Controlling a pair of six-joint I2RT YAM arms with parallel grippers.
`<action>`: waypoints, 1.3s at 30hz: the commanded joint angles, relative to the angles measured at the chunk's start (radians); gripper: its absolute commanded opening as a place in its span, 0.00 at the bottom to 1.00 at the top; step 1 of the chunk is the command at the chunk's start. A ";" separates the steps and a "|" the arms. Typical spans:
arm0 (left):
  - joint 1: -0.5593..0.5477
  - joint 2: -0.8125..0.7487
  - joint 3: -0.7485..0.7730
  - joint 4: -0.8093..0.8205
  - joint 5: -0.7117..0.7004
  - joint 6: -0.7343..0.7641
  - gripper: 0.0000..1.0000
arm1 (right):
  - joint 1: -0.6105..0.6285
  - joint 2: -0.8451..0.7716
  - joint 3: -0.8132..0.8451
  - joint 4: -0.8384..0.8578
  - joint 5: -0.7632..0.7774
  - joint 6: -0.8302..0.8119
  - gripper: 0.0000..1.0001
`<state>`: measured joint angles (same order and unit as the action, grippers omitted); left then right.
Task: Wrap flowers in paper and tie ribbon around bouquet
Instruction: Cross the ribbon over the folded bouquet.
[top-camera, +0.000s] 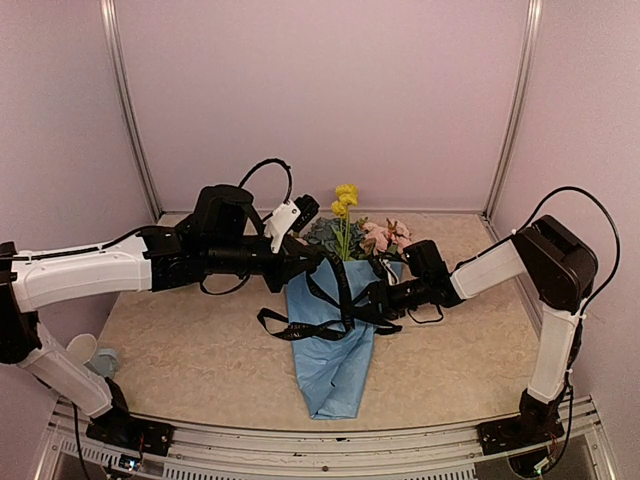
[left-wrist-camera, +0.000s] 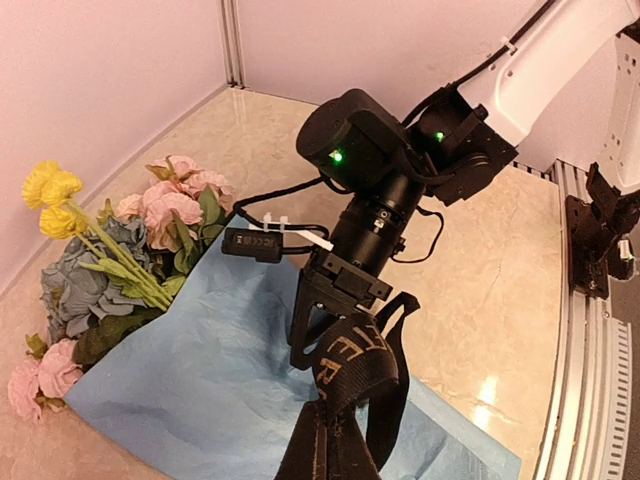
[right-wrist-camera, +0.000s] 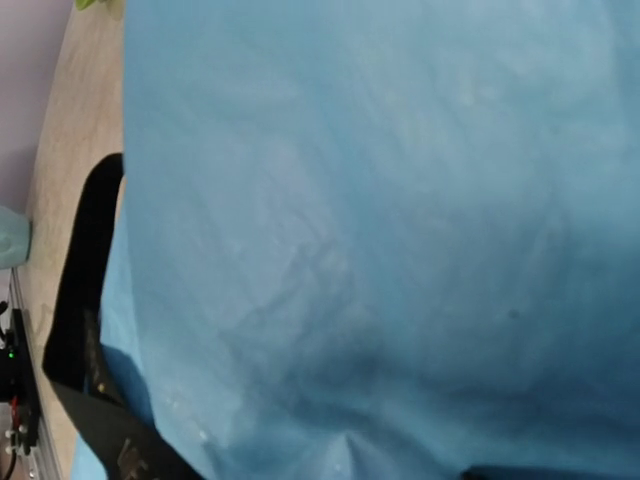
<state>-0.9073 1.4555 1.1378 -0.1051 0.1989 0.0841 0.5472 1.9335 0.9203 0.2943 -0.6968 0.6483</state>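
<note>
- Bouquet: lies flat in the middle of the table, narrow end toward the arm bases, blooms toward the back wall.
- Flowers: stick out of the wide mouth of the wrap, with yellow heads farthest out, pink roses and a blue-green cluster beside them, and dark leaves among them.
- Paper: light blue and creased, rolled into a cone around the stems; fills almost all of the right wrist view.
- Ribbon: black with pale lettering, crosses the middle of the cone; one end trails onto the table on the left side, and a strand rises to the left gripper.
- Left gripper: reaches in over the upper part of the cone, jaws fully closed and pinching the ribbon, which hangs loosely beneath.
- Right gripper: comes in from the right edge of the cone, fingers part-way apart, tips down against the paper, a ribbon loop just beside one finger; nothing visibly pinched between them.
</note>
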 joint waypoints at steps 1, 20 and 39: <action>-0.030 -0.026 -0.009 0.011 -0.130 0.038 0.00 | -0.008 0.023 0.014 -0.044 0.013 -0.016 0.58; 0.150 -0.001 -0.131 0.004 -0.318 -0.194 0.00 | -0.006 0.043 0.042 -0.086 0.025 -0.036 0.57; 0.080 -0.056 -0.221 0.055 -0.094 -0.008 0.50 | 0.000 0.045 0.057 -0.102 0.026 -0.046 0.57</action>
<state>-0.7090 1.3033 0.8291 -0.0544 -0.0429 -0.1570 0.5472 1.9598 0.9642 0.2279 -0.6918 0.6186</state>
